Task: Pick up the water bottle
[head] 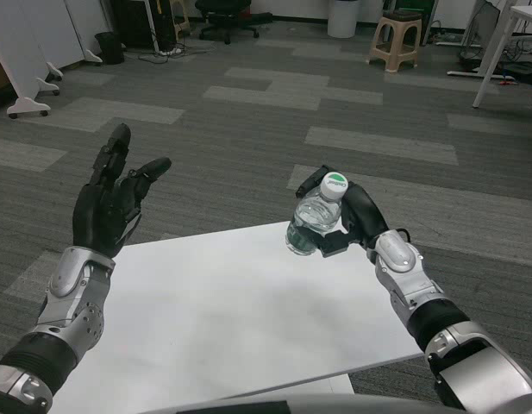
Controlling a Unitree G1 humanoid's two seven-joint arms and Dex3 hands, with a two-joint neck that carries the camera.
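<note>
Water bottle tilted, cap up-right | right robot hand grips it | left robot hand spread, empty

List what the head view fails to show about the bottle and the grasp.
- Water bottle: whether its base touches the white table or hangs above it; the steep view hides this.
- Right hand: its fingers behind the bottle are covered by the bottle.
- Bottle label and water level: too small and blurred.
- Left hand: raised, open, holding nothing.

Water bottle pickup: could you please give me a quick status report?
Right hand grips the water bottle, fingers wrapped round it, near the white table's far edge. Left hand open, raised, holding nothing. Nothing in the way.
</note>
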